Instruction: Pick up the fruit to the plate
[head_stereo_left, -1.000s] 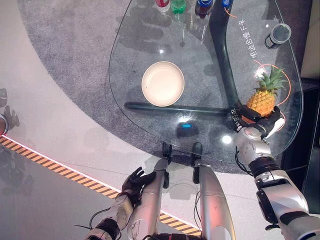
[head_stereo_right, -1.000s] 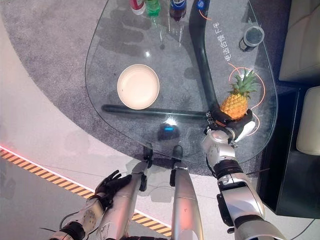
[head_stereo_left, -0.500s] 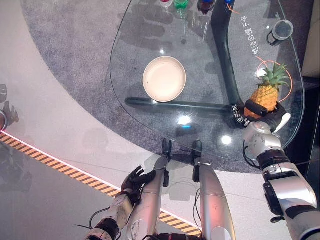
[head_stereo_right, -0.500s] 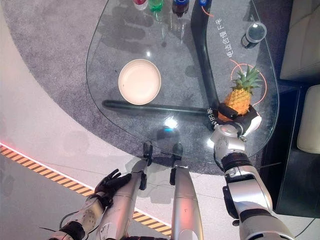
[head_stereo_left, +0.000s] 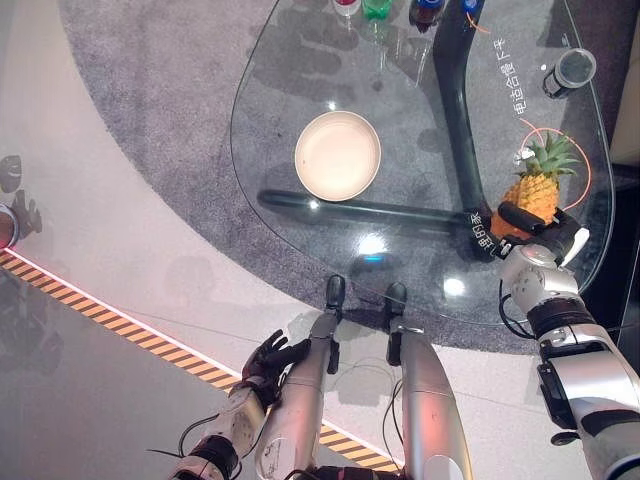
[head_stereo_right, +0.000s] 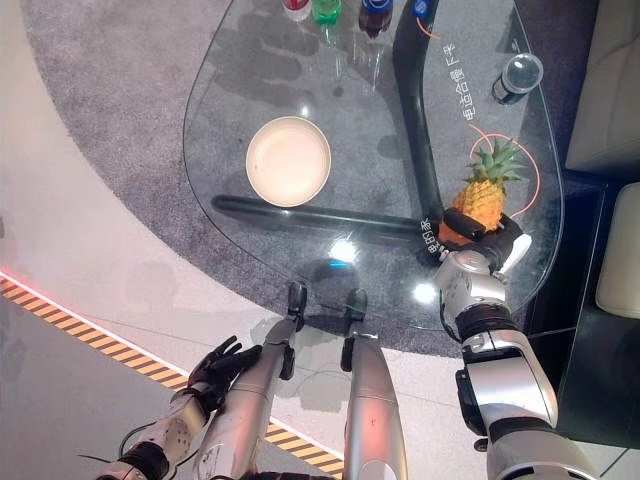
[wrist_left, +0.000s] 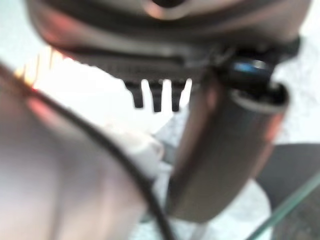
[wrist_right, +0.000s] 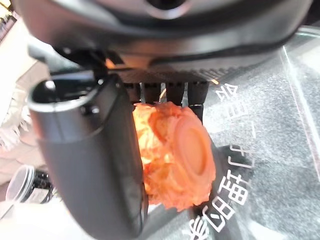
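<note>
A pineapple with a green crown lies on its side at the right side of the glass table, inside an orange ring mark. My right hand is shut on it, fingers and thumb curled round its lower body. The round cream plate lies empty left of the table's middle, well apart from the fruit. My left hand hangs low beside the table's near edge, over the floor, its fingers relaxed and holding nothing.
Several bottles line the table's far edge. A dark lidded cup stands at the far right. A dark curved table frame shows under the glass. A striped orange floor line runs at the lower left.
The whole picture has shifted as the camera moved. My right hand has just closed on the pineapple, which stays at the table's right side. The left hand has not moved.
</note>
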